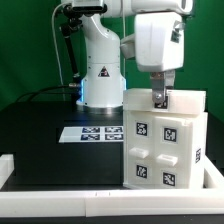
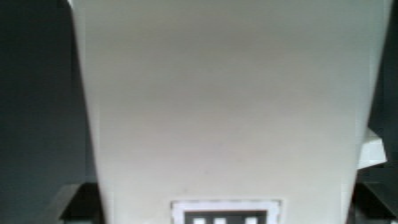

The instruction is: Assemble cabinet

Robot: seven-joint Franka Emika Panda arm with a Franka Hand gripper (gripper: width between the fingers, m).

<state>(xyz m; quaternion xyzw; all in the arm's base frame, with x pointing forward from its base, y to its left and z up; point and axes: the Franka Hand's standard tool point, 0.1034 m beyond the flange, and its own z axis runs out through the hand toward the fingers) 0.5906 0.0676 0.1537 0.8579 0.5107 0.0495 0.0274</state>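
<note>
The cabinet (image 1: 165,140) is a white box with several black-and-white marker tags on its front. It stands on the black table at the exterior view's right. My gripper (image 1: 159,98) comes down from above onto the cabinet's top edge. In the wrist view a white cabinet panel (image 2: 214,100) fills the picture, with a marker tag (image 2: 231,212) on it. My gripper (image 2: 222,200) straddles this panel. Its dark fingers (image 2: 68,203) lie against the panel's two sides, so it is shut on it.
The marker board (image 1: 92,133) lies flat on the table to the left of the cabinet in the exterior view. The robot's base (image 1: 100,75) stands behind it. A low white rim (image 1: 60,182) frames the black table (image 1: 40,130) along the front.
</note>
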